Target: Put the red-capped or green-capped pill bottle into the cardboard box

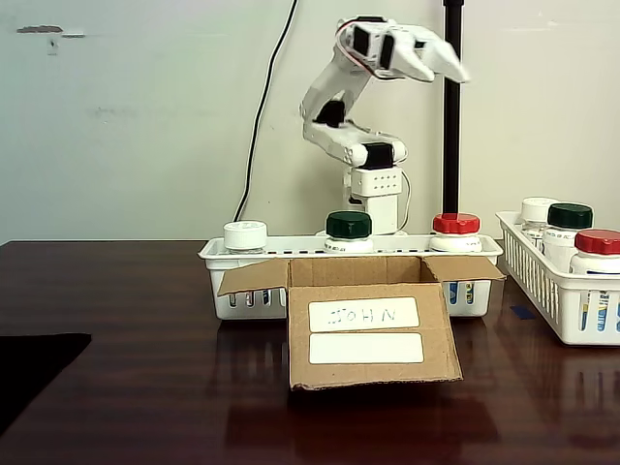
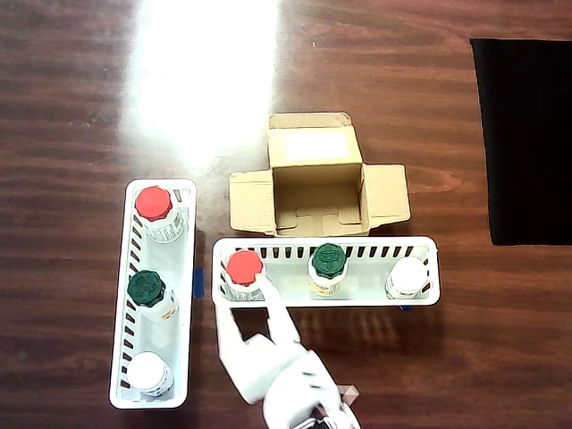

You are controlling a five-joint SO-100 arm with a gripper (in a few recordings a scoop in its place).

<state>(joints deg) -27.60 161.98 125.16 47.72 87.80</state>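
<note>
Overhead view is showing the gripper [image 2: 250, 304] hanging open-jawed over the basket [image 2: 420, 299], one fingertip well above the red-capped bottle [image 2: 243, 267]. At that bottle's one o'clock, the cardboard box [image 2: 317, 147] is sitting open.

Two white slatted baskets [image 2: 420, 299] [image 2: 121, 357] – white-capped bottles [image 2: 407, 277] [image 2: 148, 373] inside, black mat [image 2: 527, 134], dark wooden table [image 2: 89, 89]
</note>
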